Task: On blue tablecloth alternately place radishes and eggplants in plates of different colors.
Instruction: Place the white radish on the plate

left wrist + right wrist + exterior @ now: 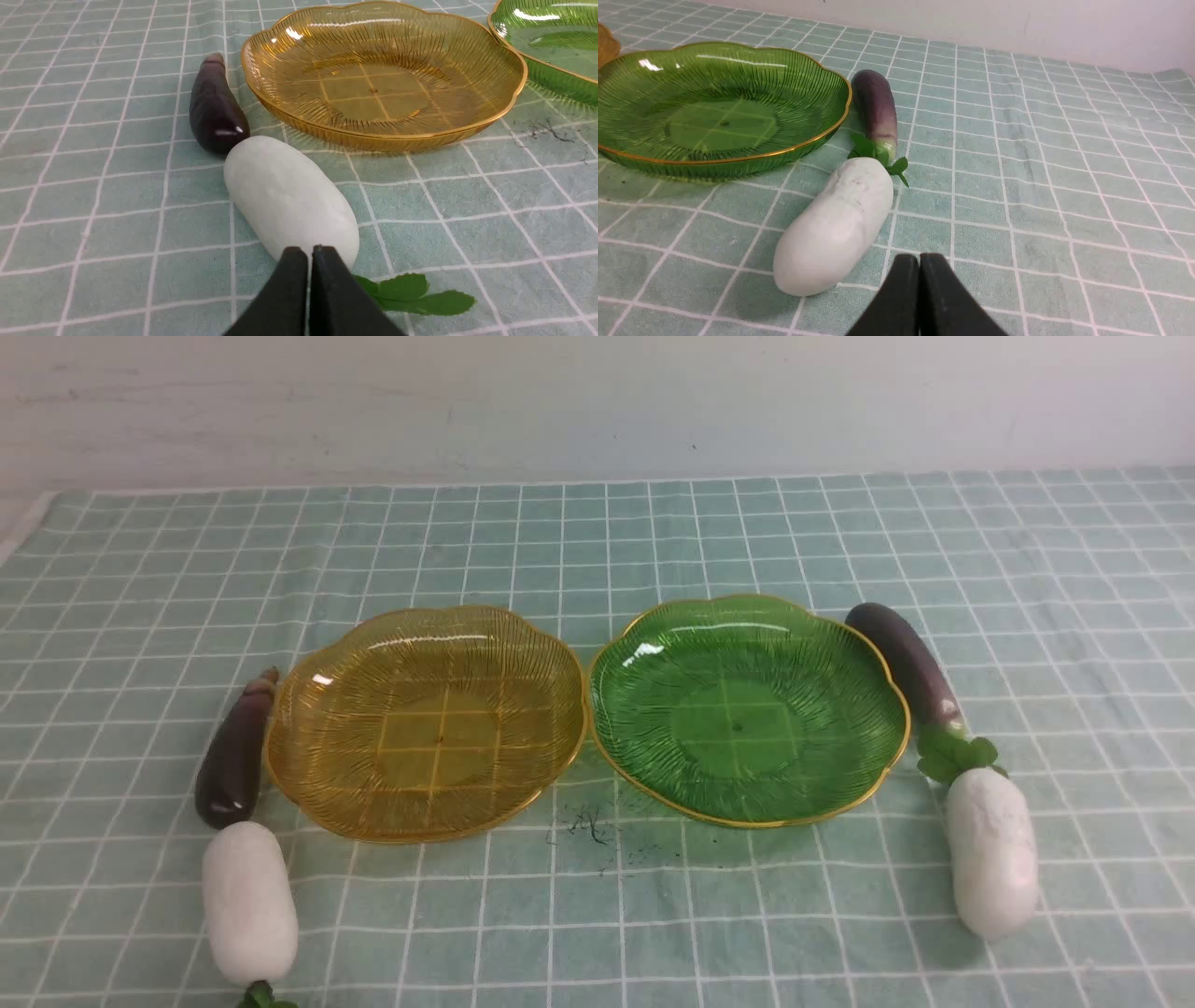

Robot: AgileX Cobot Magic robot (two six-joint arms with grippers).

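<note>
On the blue tablecloth [747, 915], two plates sit side by side with vegetables at their outer edges.
The amber plate [425, 723] is on the left and the green plate [747, 709] on the right, rims almost meeting. The left eggplant [235, 756] and left radish [249, 903] lie end to end beside the amber plate, the right eggplant [904, 658] and right radish [991, 849] beside the green. The left tool [310, 254] and right tool [919, 261] are both pressed together, each near its radish.
</note>
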